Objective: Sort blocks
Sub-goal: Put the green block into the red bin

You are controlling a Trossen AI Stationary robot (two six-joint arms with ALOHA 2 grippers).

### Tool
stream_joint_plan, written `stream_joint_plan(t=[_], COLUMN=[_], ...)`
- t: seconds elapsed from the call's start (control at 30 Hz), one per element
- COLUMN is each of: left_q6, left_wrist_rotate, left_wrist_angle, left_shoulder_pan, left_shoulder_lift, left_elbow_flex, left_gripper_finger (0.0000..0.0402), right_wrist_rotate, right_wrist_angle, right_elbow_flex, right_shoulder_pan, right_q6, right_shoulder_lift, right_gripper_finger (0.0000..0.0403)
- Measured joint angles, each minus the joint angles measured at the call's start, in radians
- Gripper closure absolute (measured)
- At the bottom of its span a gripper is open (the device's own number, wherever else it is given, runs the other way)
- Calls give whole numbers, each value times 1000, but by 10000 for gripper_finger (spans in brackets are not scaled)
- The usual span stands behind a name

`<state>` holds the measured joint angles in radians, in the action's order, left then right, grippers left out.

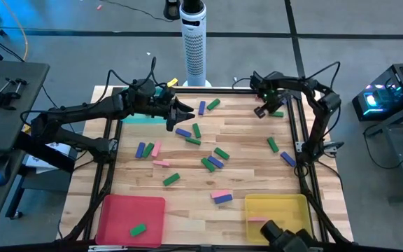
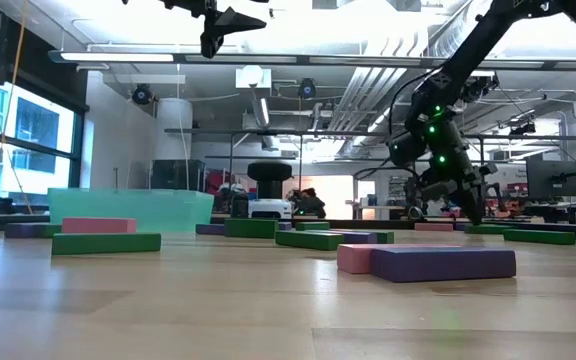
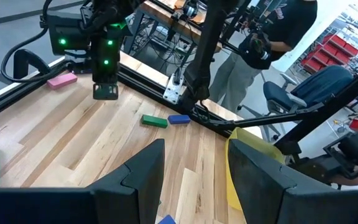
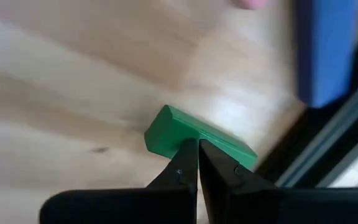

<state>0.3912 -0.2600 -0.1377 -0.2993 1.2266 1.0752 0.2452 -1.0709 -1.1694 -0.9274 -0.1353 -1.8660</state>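
Note:
Blue, green and pink blocks (image 1: 208, 162) lie scattered flat on the wooden table (image 1: 187, 196). My left gripper (image 1: 182, 115) hangs open above the table's far left, over the teal tray's (image 1: 140, 117) edge, with nothing between its fingers (image 3: 143, 168). My right gripper (image 4: 197, 149) is shut and points down at the far right, its tips at a green block (image 4: 173, 134) lying flat by the frame rail. A blue block (image 3: 62, 79) lies just beside it. The low view shows that gripper (image 2: 468, 205) close to the tabletop. My right gripper comes from above, slanting down, with its shut fingertips (image 4: 188, 163) at the long side of the green block (image 4: 211, 142), about midway along it. The block lies flat on the table. Whether the tips touch it, I cannot tell.
A red tray (image 1: 121, 210) holding one green block (image 1: 138, 229) sits at the near left, a yellow tray (image 1: 285, 206) at the near right. A black frame rail (image 1: 294, 140) borders the right side. A white tower (image 1: 194, 49) stands behind the table. A person (image 3: 260, 43) stands beyond the right edge.

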Motion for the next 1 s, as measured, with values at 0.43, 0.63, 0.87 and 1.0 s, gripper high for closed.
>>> stream_joint_plan(t=[0.43, 0.63, 0.87, 1.0], left_q6=[0, 0, 1, 19], left_wrist_rotate=[0, 0, 0, 0], left_wrist_angle=[0, 0, 0, 0], left_shoulder_pan=[0, 0, 0, 2], left_shoulder_lift=[0, 0, 0, 0], left_elbow_flex=[0, 0, 0, 0], left_gripper_finger=[239, 239, 239, 239], right_wrist_rotate=[-313, -38, -37, -38], right_wrist_angle=[37, 27, 13, 11], right_elbow_flex=[0, 0, 0, 0], right_shoulder_pan=[120, 127, 80, 78], right_q6=[221, 324, 413, 484], right_shoulder_lift=[145, 152, 74, 37], right_gripper_finger=[403, 361, 219, 159])
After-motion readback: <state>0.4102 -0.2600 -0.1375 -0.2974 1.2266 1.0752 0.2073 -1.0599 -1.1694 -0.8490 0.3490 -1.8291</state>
